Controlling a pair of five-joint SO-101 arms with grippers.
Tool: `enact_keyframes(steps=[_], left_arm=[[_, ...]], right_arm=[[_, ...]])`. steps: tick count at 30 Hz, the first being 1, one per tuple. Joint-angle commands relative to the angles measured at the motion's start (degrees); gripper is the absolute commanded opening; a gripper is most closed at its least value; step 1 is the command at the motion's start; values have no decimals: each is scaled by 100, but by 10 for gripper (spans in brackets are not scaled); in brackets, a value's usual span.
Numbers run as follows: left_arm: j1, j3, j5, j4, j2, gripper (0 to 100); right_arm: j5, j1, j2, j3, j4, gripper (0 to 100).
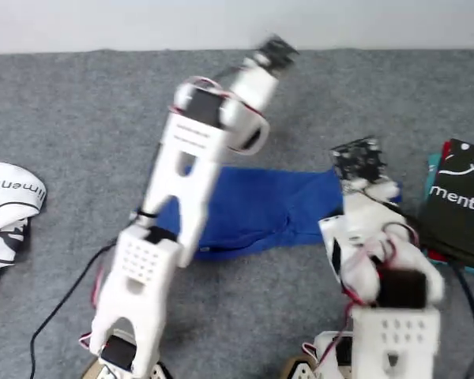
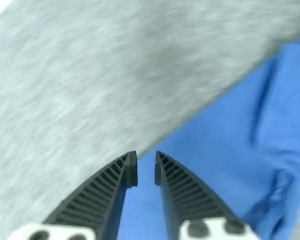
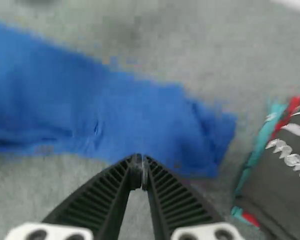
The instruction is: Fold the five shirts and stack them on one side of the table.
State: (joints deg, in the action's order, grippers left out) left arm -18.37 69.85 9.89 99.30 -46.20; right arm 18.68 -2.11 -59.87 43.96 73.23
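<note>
A blue shirt lies partly folded, as a long band, in the middle of the grey table. My left arm reaches across its left part. The left gripper hangs above the shirt's far edge, its fingers a little apart with nothing between them. My right arm stands at the shirt's right end. The right gripper is shut and empty, well above the right end of the blue shirt. A crumpled white shirt lies at the left edge.
A stack of folded shirts, a black one on top with teal and red ones under it, sits at the right edge, close to my right arm. In the right wrist view the stack lies beside the blue shirt's end. Cables trail at the front left.
</note>
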Motion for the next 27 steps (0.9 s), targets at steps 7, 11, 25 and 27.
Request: enact_keyframes(steps=[7, 11, 25, 27], left_arm=[[905, -2053, -44, 132, 2576, 69], [1310, -2914, -35, 132, 3402, 69], [2215, -4163, 334, 132, 5090, 69], [2215, -4321, 343, 132, 5231, 69]], right_arm=[[158, -92, 2510, -18, -1710, 29], [158, 110, 3653, -738, -1842, 29], [633, 1288, 6484, -1969, -1719, 24], [651, 1481, 6598, -1969, -1429, 24]])
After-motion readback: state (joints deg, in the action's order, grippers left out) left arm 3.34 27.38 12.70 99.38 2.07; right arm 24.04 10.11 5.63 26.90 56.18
